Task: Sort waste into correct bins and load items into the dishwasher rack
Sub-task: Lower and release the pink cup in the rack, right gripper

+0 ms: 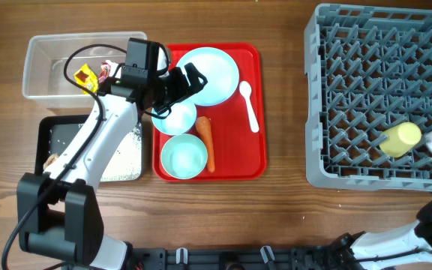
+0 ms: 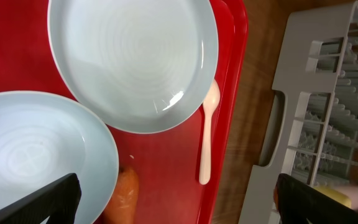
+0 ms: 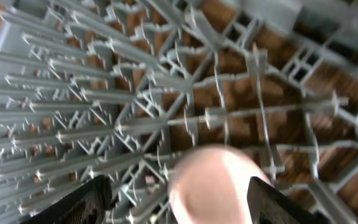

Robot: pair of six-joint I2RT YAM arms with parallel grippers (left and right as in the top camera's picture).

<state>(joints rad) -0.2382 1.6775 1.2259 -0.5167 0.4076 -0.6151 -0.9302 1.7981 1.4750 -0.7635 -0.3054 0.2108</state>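
Pink cup (image 3: 213,183) sits between the right claw's (image 3: 179,194) parted fingers over the rack (image 1: 312,105); held or released, I cannot tell. Left claw (image 1: 186,81), wide open and empty, hangs left of the rack, a bowl (image 2: 36,149) likely next.

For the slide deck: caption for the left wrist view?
Open left gripper over red tray: plate, bowl, carrot, white spoon; rack beside.

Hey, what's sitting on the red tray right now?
A plate, a near bowl, a middle bowl, a carrot and a spoon. The left arm covers part of the middle bowl from overhead.
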